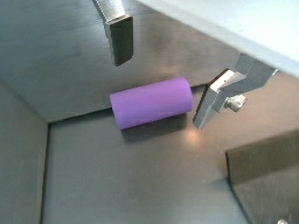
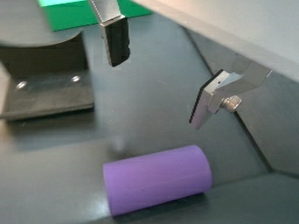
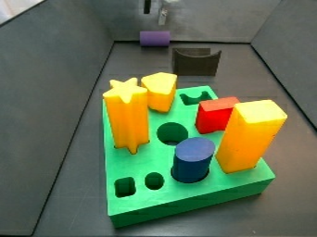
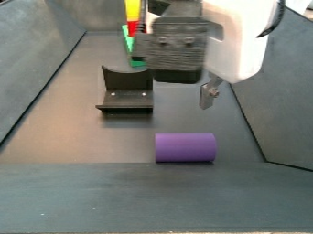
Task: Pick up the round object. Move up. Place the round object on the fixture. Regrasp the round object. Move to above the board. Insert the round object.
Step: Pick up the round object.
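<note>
The round object is a purple cylinder [image 1: 152, 103] lying on its side on the dark floor near the back wall. It shows in both side views [image 3: 155, 39] [image 4: 185, 147] and in a wrist view [image 2: 158, 179]. My gripper [image 1: 162, 92] hangs above it, open and empty, with nothing between the fingers [image 2: 117, 48]. It is also in a side view [image 3: 158, 11]. The fixture [image 4: 124, 87] stands apart from the cylinder, towards the board [image 3: 195, 60]. The green board [image 3: 136, 176] has a round hole [image 3: 172, 134].
On the board stand a yellow star [image 3: 124, 111], a yellow pentagon piece [image 3: 160, 91], a red cube [image 3: 216, 114], a tall yellow block [image 3: 251, 134] and a blue cylinder [image 3: 192, 159]. Sloped grey walls [image 3: 74, 56] enclose the floor.
</note>
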Available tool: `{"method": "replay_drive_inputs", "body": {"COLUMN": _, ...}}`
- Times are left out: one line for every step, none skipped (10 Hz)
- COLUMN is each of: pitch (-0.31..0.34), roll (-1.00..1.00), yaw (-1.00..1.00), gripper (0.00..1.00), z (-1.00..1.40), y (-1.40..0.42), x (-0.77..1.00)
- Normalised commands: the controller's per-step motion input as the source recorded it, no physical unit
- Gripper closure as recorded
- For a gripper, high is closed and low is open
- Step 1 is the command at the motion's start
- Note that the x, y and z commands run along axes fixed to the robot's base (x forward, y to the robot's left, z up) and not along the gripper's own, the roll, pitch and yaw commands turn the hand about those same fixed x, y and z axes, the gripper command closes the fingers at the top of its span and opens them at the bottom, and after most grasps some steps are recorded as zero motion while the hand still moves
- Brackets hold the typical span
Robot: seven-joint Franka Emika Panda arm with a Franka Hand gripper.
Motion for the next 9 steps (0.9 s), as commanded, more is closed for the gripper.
{"method": "replay_drive_inputs", "body": {"pitch": 0.059, "roll": 0.09, "yaw": -0.98, "gripper": 0.00, "z": -0.02, "y": 0.00, "x": -0.04}}
{"method": "replay_drive_inputs", "body": {"pitch": 0.064, "roll": 0.01, "yaw": -0.66, "gripper": 0.00, "z": -0.01, "y": 0.29, "x": 0.19}}
{"method": "replay_drive_inputs", "body": {"pitch": 0.023, "roll": 0.00, "yaw": 0.00, "gripper": 0.00, "z": 0.00, "y": 0.00, "x": 0.00}}
{"method": "replay_drive_inputs", "body": {"pitch": 0.000, "roll": 0.00, "yaw": 0.00, "gripper": 0.00, "z": -0.07, "y": 0.00, "x": 0.00}}
{"method": "replay_drive_inputs", "body": {"pitch": 0.007, "roll": 0.00, "yaw": -0.21, "gripper": 0.00, "z": -0.25, "y": 0.28, "x": 0.17}}
{"method": "replay_drive_inputs", "body": {"pitch": 0.030, "roll": -0.01, "yaw": -0.48, "gripper": 0.00, "z": -0.35, "y": 0.47, "x": 0.27}}
{"method": "replay_drive_inputs", "body": {"pitch": 0.000, "roll": 0.00, "yaw": -0.62, "gripper": 0.00, "z": -0.48, "y": 0.39, "x": 0.18}}
{"method": "replay_drive_inputs", "body": {"pitch": 0.000, "roll": 0.00, "yaw": -0.67, "gripper": 0.00, "z": -0.50, "y": 0.35, "x": 0.14}}
{"method": "replay_drive_inputs", "body": {"pitch": 0.000, "roll": -0.01, "yaw": -0.61, "gripper": 0.00, "z": -0.23, "y": 0.37, "x": 0.14}}
